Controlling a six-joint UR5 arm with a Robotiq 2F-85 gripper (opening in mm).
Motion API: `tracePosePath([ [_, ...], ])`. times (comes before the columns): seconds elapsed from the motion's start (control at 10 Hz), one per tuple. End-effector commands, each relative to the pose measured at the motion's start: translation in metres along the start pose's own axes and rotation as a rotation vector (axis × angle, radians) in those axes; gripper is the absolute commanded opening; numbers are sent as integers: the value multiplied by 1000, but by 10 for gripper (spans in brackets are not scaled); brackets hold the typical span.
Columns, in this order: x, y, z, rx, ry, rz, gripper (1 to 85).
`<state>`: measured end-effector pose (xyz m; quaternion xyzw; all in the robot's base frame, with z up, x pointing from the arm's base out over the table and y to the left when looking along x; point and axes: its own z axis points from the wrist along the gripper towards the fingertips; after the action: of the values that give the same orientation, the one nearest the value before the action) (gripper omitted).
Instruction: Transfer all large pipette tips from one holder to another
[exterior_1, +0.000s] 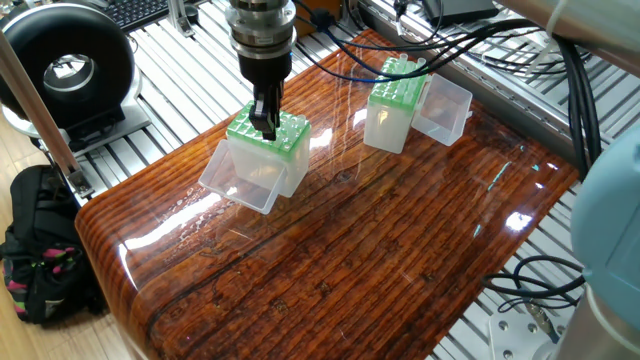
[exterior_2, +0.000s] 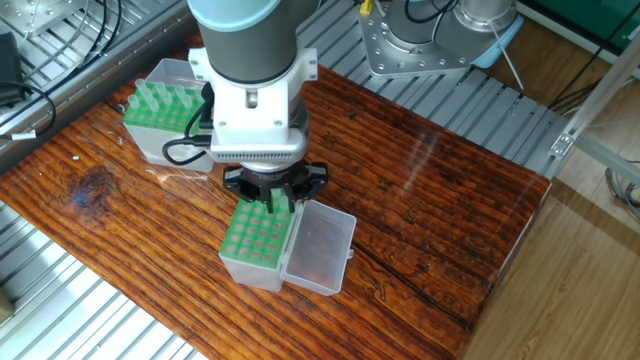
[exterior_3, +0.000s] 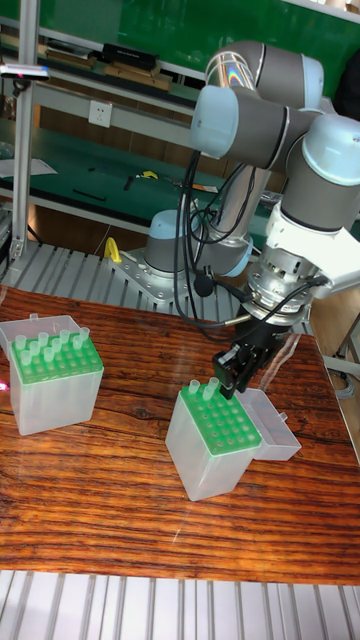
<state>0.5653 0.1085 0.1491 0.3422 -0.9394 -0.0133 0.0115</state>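
Where one fixed view looks across the wooden tabletop (exterior_1: 330, 250), gripper (exterior_1: 265, 128) down at the near green-topped box (exterior_1: 266, 140), black fingers (exterior_1: 268, 120) set narrow, anything between them too small to make out. Clear lid of that box hanging open toward the tabletop's left edge. Second green-topped box (exterior_1: 395, 100) near the far edge, large pipette tips (exterior_1: 404, 68) standing in its top, count unclear. Grey robot housing cut off at the right border; slatted metal frame around the tabletop, black round device and a dark bag at the left.

From the other fixed view, gripper (exterior_2: 272, 195) visible below the white wrist flange, finger gap in sight. Box beneath it (exterior_2: 255, 240), lid flat beside. Other box (exterior_2: 155, 115) toward the far left corner, well apart.

From the tall fixed view, gripper (exterior_3: 236, 378) over the box's (exterior_3: 215, 440) rear corner, two tips (exterior_3: 204, 390) upright there just beside the fingertips; contact impossible to judge. Tips (exterior_3: 45, 348) also in the left box (exterior_3: 50, 385). Green wall and workbench behind.
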Motion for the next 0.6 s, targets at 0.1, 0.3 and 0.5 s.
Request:
tracePosePath([
  [0.1, 4, 7, 2, -16, -10, -7, 317],
  [0.3, 3, 6, 2, -13, -13, -10, 313],
  [0.5, 3, 7, 1, -15, -15, -8, 313],
])
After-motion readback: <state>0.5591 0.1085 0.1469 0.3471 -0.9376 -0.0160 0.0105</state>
